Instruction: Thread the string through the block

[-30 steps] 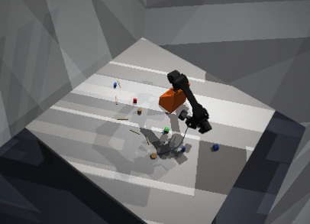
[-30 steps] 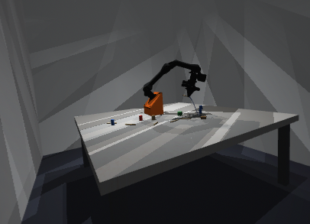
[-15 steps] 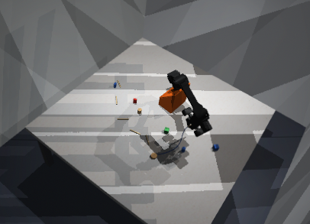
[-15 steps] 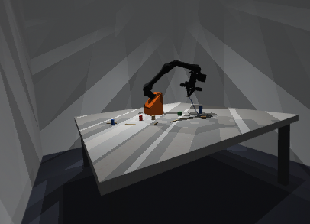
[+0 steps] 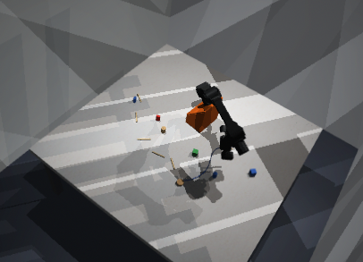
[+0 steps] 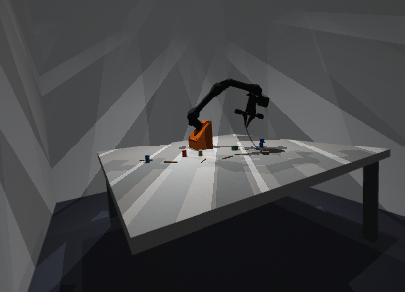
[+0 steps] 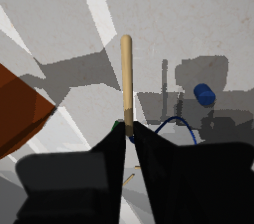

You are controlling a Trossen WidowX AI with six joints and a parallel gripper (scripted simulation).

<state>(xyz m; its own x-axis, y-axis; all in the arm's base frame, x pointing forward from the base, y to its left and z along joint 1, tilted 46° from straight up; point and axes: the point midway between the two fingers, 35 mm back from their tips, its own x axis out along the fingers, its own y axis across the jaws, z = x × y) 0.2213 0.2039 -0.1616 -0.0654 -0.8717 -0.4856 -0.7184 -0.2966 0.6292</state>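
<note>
My gripper (image 5: pixel 220 147) (image 6: pixel 247 126) (image 7: pixel 128 126) is shut on the wooden stick (image 7: pixel 127 75) near its string end, high above the table. The stick points away from the fingertips in the wrist view; it cannot be made out in the top and exterior views. The dark blue string (image 5: pixel 211 160) (image 6: pixel 252 139) (image 7: pixel 176 118) hangs from the fingertips in a slack curve to the round button (image 5: pixel 180 182) (image 6: pixel 265 152) on the table. A small tan block (image 5: pixel 164 129) (image 6: pixel 201 152) stands well away from the gripper, toward the loose sticks; its hole cannot be made out.
A green block (image 5: pixel 195 152) (image 6: pixel 234 147), a blue cylinder (image 5: pixel 215 174) (image 7: pixel 204 94) and a blue block (image 5: pixel 253 173) lie around the gripper. A red piece (image 5: pixel 158 117) (image 6: pixel 184 153), another blue piece (image 5: pixel 134 99) (image 6: pixel 147 158) and several loose sticks lie farther off. The orange base (image 5: pixel 201 118) (image 6: pixel 201 137) (image 7: pixel 18 110) stands nearby.
</note>
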